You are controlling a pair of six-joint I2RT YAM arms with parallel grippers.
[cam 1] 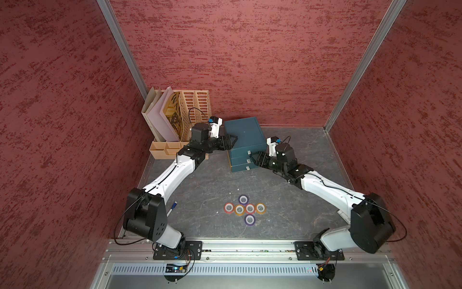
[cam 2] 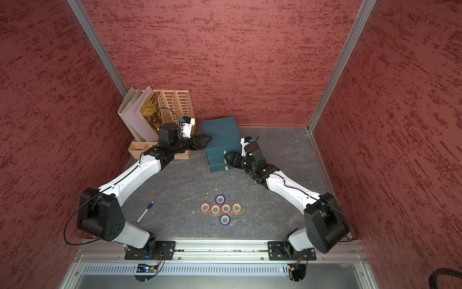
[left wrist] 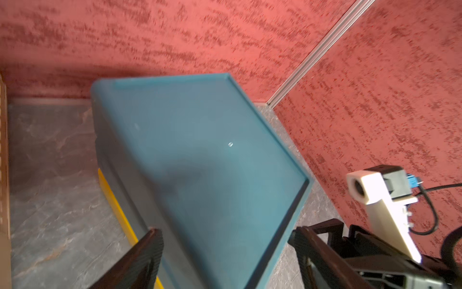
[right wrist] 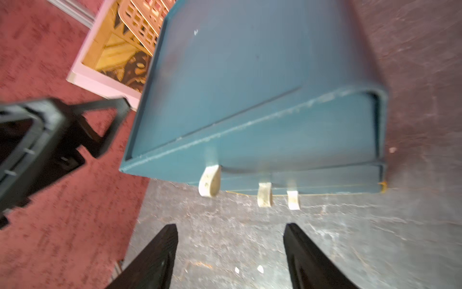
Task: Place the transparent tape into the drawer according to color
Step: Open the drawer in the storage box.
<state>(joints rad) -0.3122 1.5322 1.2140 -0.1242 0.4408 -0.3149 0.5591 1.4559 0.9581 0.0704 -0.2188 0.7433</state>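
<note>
Left gripper (cam 1: 231, 140) hangs over the near top edge of the dark teal plastic three-drawer cabinet (cam 1: 245, 135), jaws spread wide and empty, looking set to steady it. Just ahead of the right gripper (right wrist: 231, 227), also parted and holding nothing, sit three small cream pull tabs (right wrist: 210, 181). This looks like the drawer-opening step: line up on one tab, pinch, pull. The six glossy see-through tape rolls (cam 1: 250, 208), red, orange-yellow and purple, lie clustered well nearer the robot than both grippers, untouched.
</note>
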